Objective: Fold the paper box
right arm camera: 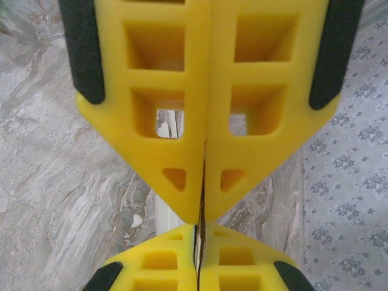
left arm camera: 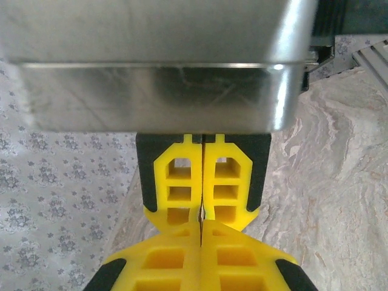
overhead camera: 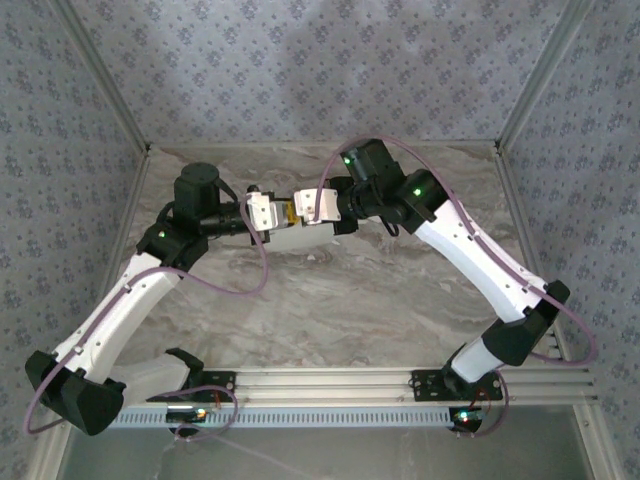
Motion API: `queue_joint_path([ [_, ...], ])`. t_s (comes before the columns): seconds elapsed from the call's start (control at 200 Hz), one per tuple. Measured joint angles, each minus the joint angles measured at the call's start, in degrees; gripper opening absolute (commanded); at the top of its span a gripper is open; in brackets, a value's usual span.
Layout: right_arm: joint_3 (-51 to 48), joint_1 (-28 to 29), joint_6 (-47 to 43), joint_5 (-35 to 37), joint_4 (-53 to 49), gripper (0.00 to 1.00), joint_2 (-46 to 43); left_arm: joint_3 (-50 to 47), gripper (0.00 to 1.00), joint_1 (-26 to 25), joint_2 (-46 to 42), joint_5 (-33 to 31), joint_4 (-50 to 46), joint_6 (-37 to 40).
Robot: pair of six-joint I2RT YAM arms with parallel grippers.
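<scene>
Two grippers stood tip to tip just above the centre of the top view, over the far part of the table [overhead camera: 350,300]. I saw the left gripper [overhead camera: 278,215] and the right gripper [overhead camera: 297,209] both clamped fully closed, each pinching a thin edge of the box [overhead camera: 300,238], which showed as a pale sheet just below the touching tips. In both wrist views the card was only a sliver in the seam between the yellow fingers [left arm camera: 230,260].
</scene>
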Motion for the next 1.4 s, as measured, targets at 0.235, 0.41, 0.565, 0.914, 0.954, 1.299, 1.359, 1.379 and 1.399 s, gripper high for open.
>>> queue_joint_path([
  [0.235, 2.8, -0.3, 0.0, -0.1, -1.7, 0.0, 0.9, 1.8, 0.17, 1.1, 0.5, 0.4, -2.6, 1.5],
  [0.41, 3.0, -0.8, 0.0, -0.1, -2.1, 0.0, 0.9, 1.9, 0.16, 1.9, 0.6, 0.4, -4.6, 2.8],
  [0.565, 3.1, -0.9, 0.0, -0.4, -2.9, 0.0, 0.9, 2.8, 0.11, 1.9, 1.6, 1.2, -5.2, 3.5],
  [0.914, 3.8, -1.7, 0.2, -1.4, -4.9, 0.0, 1.0, 3.8, 0.0, 0.8, 2.7, 1.5, -5.7, 4.1],
  [0.954, 3.8, -1.8, 0.2, -1.6, -5.0, 0.0, 1.0, 3.8, 0.0, 0.8, 2.7, 1.5, -5.6, 4.1],
  [1.299, 4.1, -2.3, 0.3, -2.4, -5.3, 0.37, 1.0, 3.8, 0.0, 1.2, 3.0, 4.9, -5.8, 2.9],
  [1.359, 3.7, -2.6, 0.0, -2.1, -4.7, 0.4, 0.8, 3.8, 0.0, 1.3, 3.0, 5.6, -5.7, 2.8],
  [1.379, 3.3, -2.8, 0.2, -1.9, -4.4, 0.42, 0.6, 3.8, 0.0, 1.3, 3.0, 5.7, -5.7, 2.7],
  [1.399, 3.0, -2.9, 0.0, -1.8, -4.2, 0.44, 0.4, 3.8, 0.0, 1.3, 3.0, 5.9, -5.6, 2.7],
])
